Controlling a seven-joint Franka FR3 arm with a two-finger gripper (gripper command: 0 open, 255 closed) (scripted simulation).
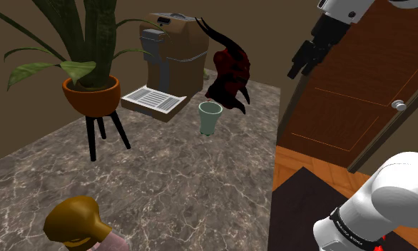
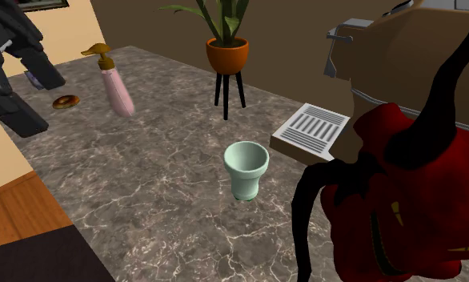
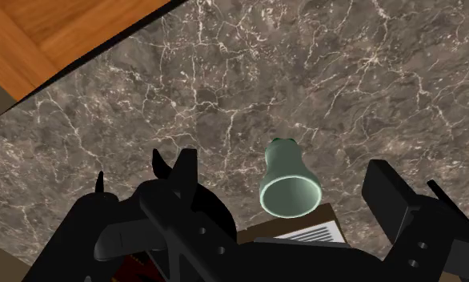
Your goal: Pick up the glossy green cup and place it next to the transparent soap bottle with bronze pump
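The pale green cup (image 1: 210, 118) (image 2: 246, 170) stands upright on the marble counter (image 1: 172, 178), in front of the coffee machine's tray. The soap bottle (image 2: 118, 90), pinkish with a bronze pump (image 1: 75, 222), stands at the counter's far end from the cup. My black gripper (image 1: 299, 63) (image 2: 33, 99) hangs open, high in the air beyond the counter's edge on the door side, well away from the cup. Seen from the wrist, the cup (image 3: 288, 181) appears far below, between my spread fingers (image 3: 184, 171), which touch nothing.
A coffee machine (image 1: 170, 57) with a white drip tray (image 2: 308, 131) and a red-and-black horned figure (image 1: 230, 70) stand close behind the cup. A potted plant on a black stand (image 1: 92, 94) and a small doughnut (image 2: 65, 102) are also on the counter. A wooden door (image 1: 357, 78) stands beside the arm.
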